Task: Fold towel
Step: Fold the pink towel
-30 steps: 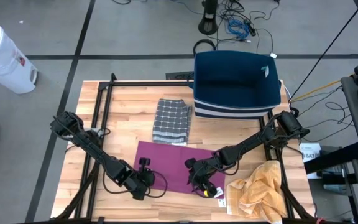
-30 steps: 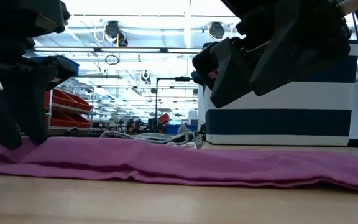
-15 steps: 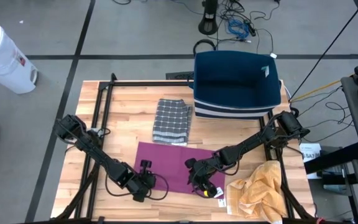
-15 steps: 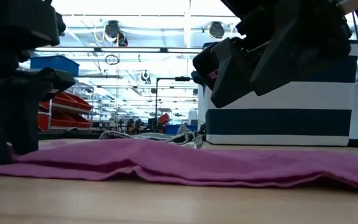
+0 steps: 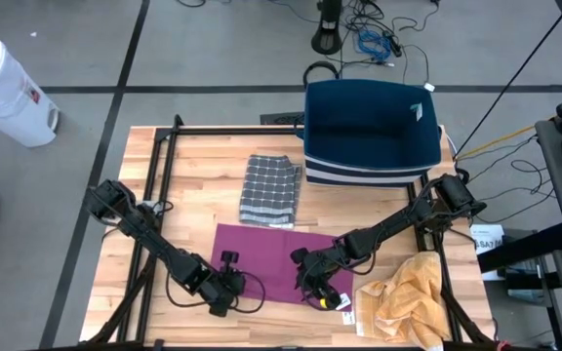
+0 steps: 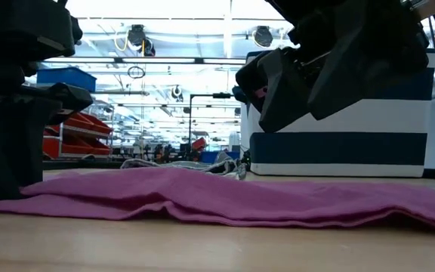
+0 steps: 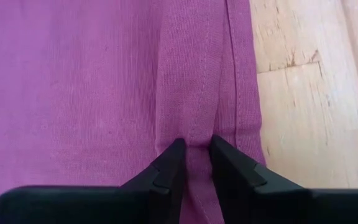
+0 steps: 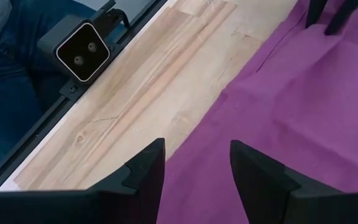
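A purple towel lies spread flat on the wooden table, toward its near edge. My left gripper is down at the towel's near-left corner and shut on the cloth; the low view shows it standing on the towel at the left. My right gripper hangs open over the towel's near-right part. In its wrist view the fingers stand apart above the towel's edge with nothing between them. My left gripper pinches a small raised ridge of the towel between its two fingers, right beside the stitched hem near the near-left corner. The fingers come steeply from above and lie across the ridge. The rest of the towel lies slack on the table.
A folded grey checked cloth lies beyond the towel. A dark blue bin with white stripes stands at the far right. A crumpled yellow cloth sits at the near right corner. A small camera sits on the frame at the near edge.
My left gripper has sunk onto the towel's near-left corner and its fingers have closed on the cloth. The towel's left part has bunched into a low ridge there. The rest of the towel has stayed flat.
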Available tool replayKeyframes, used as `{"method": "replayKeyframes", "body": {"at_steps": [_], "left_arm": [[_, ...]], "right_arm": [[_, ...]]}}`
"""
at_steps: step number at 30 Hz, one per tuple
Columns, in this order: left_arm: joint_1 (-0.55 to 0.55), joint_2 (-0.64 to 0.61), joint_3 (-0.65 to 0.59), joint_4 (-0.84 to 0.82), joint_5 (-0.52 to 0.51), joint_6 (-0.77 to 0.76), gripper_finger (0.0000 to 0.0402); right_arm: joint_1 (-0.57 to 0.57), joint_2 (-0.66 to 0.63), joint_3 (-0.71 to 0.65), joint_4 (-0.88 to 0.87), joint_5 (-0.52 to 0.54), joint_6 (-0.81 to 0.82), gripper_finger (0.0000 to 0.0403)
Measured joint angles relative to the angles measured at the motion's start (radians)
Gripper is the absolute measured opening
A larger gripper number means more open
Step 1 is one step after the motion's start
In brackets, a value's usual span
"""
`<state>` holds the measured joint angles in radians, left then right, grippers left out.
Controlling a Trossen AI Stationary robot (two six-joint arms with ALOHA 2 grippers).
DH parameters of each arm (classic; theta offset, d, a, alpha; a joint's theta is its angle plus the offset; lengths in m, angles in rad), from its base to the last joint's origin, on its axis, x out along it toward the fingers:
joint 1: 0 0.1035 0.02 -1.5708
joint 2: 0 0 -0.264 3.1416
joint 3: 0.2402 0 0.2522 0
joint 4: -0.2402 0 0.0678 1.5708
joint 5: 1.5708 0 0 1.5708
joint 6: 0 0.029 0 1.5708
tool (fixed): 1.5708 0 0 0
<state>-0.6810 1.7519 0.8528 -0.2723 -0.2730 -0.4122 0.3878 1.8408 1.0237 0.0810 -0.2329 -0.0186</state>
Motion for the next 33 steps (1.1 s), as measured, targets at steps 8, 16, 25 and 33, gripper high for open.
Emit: {"method": "replayKeyframes", "body": {"at_steps": [8, 16, 25, 33], "left_arm": [[0.004, 0.002, 0.04, -0.05, 0.017, 0.017, 0.0082], [0.02, 0.003, 0.047, -0.059, 0.044, 0.028, 0.0082], [0.037, -0.015, 0.046, -0.064, 0.091, 0.021, 0.0082], [0.048, -0.063, 0.043, -0.111, 0.08, 0.025, 0.0082]], "right_arm": [[-0.002, 0.0, 0.0, -0.027, 0.0, 0.006, 0.0169], [-0.002, 0.0, 0.0, -0.03, 0.001, 0.007, 0.0169], [-0.002, 0.0, 0.0, -0.033, 0.001, 0.007, 0.0169], [-0.002, 0.0, 0.0, -0.033, 0.001, 0.007, 0.0169]]}}
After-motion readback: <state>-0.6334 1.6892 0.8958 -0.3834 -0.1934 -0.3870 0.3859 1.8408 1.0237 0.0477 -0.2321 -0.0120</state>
